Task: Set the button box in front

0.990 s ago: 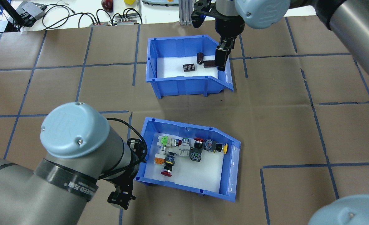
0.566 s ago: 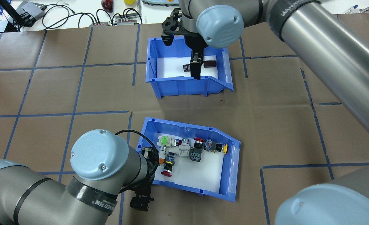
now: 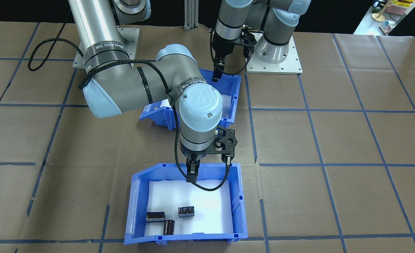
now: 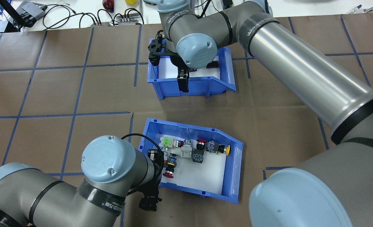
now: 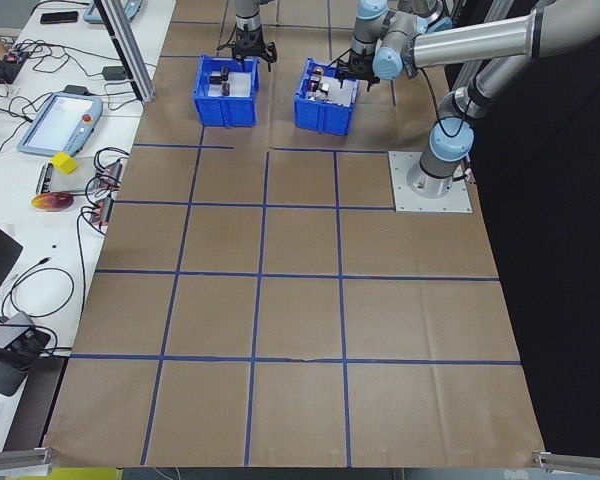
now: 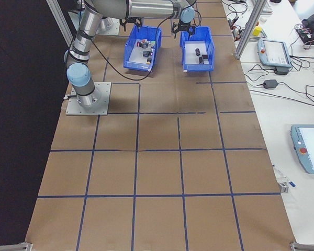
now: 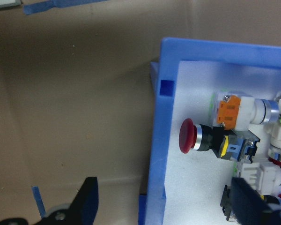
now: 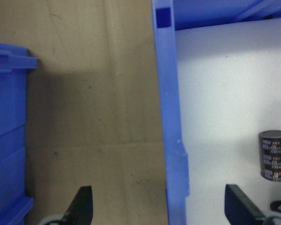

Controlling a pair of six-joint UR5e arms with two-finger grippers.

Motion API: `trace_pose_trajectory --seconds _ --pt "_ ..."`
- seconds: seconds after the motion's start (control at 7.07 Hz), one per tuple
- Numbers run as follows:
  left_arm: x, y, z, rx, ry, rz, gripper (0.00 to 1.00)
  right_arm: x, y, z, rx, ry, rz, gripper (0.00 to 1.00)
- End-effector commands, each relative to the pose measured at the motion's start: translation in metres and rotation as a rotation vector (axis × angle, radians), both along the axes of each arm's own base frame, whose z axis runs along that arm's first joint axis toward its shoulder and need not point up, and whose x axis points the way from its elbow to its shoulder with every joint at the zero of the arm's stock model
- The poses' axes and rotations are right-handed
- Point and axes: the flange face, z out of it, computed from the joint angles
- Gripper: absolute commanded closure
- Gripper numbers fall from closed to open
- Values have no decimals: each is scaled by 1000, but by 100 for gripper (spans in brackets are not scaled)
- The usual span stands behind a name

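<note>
Tools astride two bin walls

Left tool, spread wide, straddles the near long wall of the blue plastic button box with a white foam floor: one dark finger hangs outside over the brown paper-covered table, the other inside beside the switches. In the overhead view this bin sits on the robot's side of the table, nearer the base than its twin. Inside it lie a red mushroom push-button switch, an orange-capped switch, a green one and a yellow-capped one, spread from the left end to the right.

Right tool, likewise spread, straddles the near long wall of the second blue plastic bin, farther from the robot. Dark brown cylinders rest on that bin's white foam.
</note>
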Motion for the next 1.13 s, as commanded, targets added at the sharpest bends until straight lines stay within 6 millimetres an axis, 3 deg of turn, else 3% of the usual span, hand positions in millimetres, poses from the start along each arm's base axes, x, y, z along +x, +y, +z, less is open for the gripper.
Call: trace_pose_trajectory --seconds 0.0,0.14,0.28,0.42,0.57,0.71,0.85,0.99 --pt "-8 -11 -18 13 -5 15 6 15 -4 -27 -13 -14 5 0" --pt "-14 -6 -22 20 -9 12 6 27 0 -41 3 -8 20 2" --pt "-21 -6 -30 33 -15 23 6 26 -1 -43 -1 1 23 28" --pt "-29 -8 -40 29 -20 24 6 26 0 -41 -5 5 24 61" --pt "-39 1 -52 54 -38 5 9 25 0 -37 -10 6 28 76" --pt "-44 2 -55 65 -32 26 24 22 -2 -35 -26 34 31 89" --pt "-44 6 -53 60 -25 7 49 22 -2 -28 -40 36 32 93" --pt "-48 7 -52 81 11 18 71 20 -8 -5 -76 22 28 93"
